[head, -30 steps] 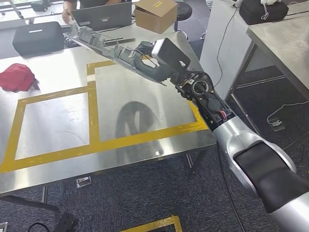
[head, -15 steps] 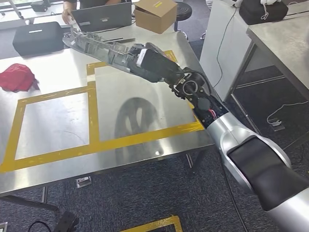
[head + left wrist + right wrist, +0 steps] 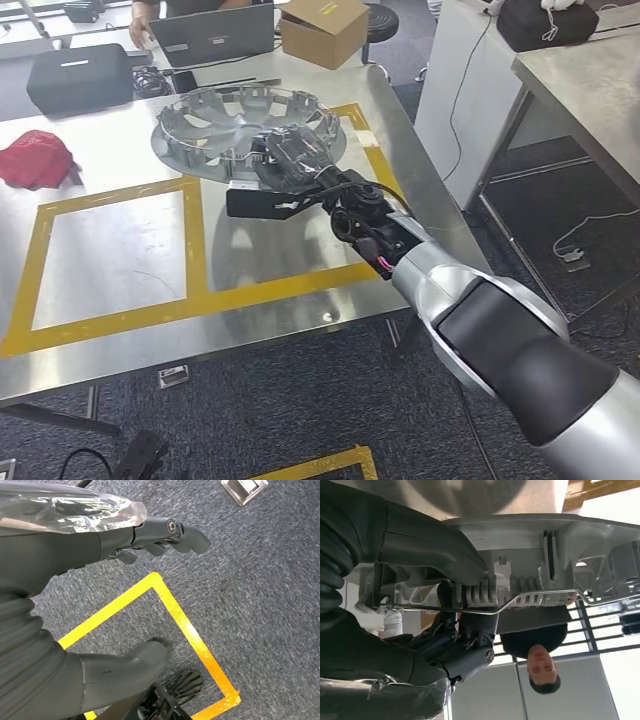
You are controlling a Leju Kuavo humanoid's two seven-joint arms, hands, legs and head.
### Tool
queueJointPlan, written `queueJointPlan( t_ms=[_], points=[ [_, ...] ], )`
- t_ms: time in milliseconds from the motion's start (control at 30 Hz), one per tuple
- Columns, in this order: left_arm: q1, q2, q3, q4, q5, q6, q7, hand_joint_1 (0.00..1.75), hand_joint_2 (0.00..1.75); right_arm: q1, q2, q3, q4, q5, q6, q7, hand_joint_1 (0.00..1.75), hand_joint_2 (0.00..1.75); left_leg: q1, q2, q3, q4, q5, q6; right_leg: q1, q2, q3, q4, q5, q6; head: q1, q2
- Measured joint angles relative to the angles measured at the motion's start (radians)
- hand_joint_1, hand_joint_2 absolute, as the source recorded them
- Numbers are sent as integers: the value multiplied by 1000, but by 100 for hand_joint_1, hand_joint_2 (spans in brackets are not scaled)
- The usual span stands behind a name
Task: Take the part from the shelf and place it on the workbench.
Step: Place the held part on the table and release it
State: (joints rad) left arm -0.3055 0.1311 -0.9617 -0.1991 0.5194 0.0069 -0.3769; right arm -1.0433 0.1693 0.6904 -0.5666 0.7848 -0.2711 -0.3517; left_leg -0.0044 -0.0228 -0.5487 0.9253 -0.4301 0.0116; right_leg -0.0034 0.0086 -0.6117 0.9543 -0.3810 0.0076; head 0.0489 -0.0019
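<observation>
A: And there it was — the right hand (image 3: 290,165) clamped on the grey round part (image 3: 226,125), thumb under the rim, dark fingers on top by the wire ring!

B: Where was the part, then?

A: Held nearly flat just above the steel worktop (image 3: 113,270), over the far corner of the yellow tape frame (image 3: 192,240). Its shadow lay on the metal inside that frame.

B: And the left hand?

A: The left hand (image 3: 124,605) hung low over grey carpet, fingers apart, holding nothing.

B: Anything else near the frame?

A: A red cloth (image 3: 34,160) to the left of it, a black case (image 3: 79,75) and a cardboard box (image 3: 323,30) beyond it, and a person (image 3: 143,15) at a laptop (image 3: 211,35) behind.
</observation>
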Motion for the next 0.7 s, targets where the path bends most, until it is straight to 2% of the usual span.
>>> queueJointPlan(
  t_ms=[367, 667, 700],
  points=[
    [-1, -1, 0, 0, 3, 0, -8, 0, 175, -4, 27, 57, 122, 48, -5, 35, 175, 175, 0, 0, 0, 0, 0, -1, 0, 1, 0, -1, 0, 0, 0, 0],
    [1, -1, 0, 0, 4, 0, -16, 0, 175, -11, 25, 72, 171, 95, 13, 88, 175, 175, 0, 1, 1, 1, 0, -1, 0, 1, 0, -1, 0, 0, 0, 0],
    [2, -1, 0, 0, 4, 0, -17, 0, 175, -12, 23, 73, 176, 98, 14, 90, 131, 175, 0, 1, 1, 1, 0, -1, 0, 1, 0, -1, 0, 0, 0, 0]
  ],
)
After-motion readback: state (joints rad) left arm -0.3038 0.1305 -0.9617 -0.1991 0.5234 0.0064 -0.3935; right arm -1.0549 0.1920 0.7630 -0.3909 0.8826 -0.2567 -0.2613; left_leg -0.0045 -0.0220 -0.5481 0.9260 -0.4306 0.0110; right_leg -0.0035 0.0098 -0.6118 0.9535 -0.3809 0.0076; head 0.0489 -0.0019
